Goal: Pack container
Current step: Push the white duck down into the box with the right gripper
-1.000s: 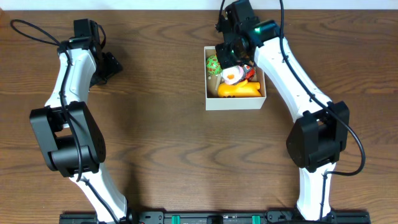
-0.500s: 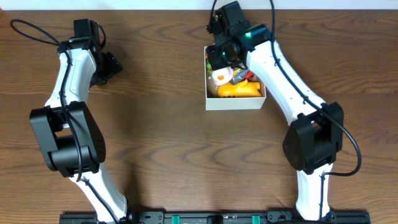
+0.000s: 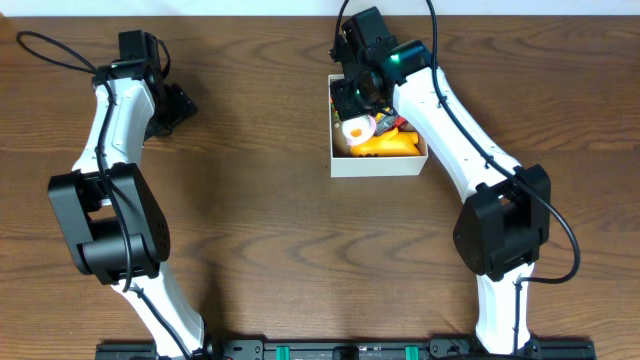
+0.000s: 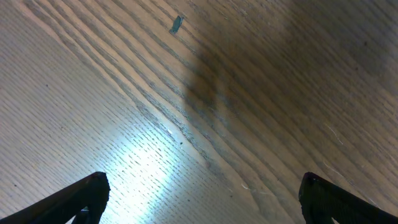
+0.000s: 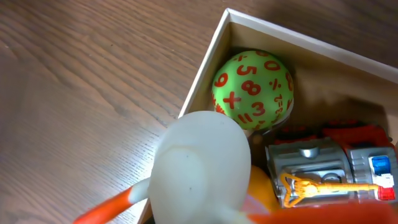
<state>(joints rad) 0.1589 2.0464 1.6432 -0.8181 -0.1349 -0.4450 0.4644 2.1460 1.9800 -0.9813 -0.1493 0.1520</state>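
Observation:
The container [image 3: 378,166] is a square white-walled box at the back right of the table. It holds a green ball with red numbers [image 5: 253,87], a grey and red toy vehicle [image 5: 329,165] and a yellow-orange toy [image 3: 388,146]. My right gripper [image 3: 358,104] is shut on a white toy with orange parts [image 5: 202,165] and holds it over the container's left wall [image 5: 205,74]. In the right wrist view the toy hides my fingers. My left gripper [image 4: 202,199] is wide open and empty above bare wood, far left of the container [image 3: 176,105].
The table [image 3: 260,200] is dark brown wood. A small greenish fleck [image 4: 176,24] lies on the wood under the left wrist. The right arm [image 3: 450,120] reaches over the container's right side.
My right gripper has moved left across the container with the white toy, from above its middle to its left wall. The left arm has not moved.

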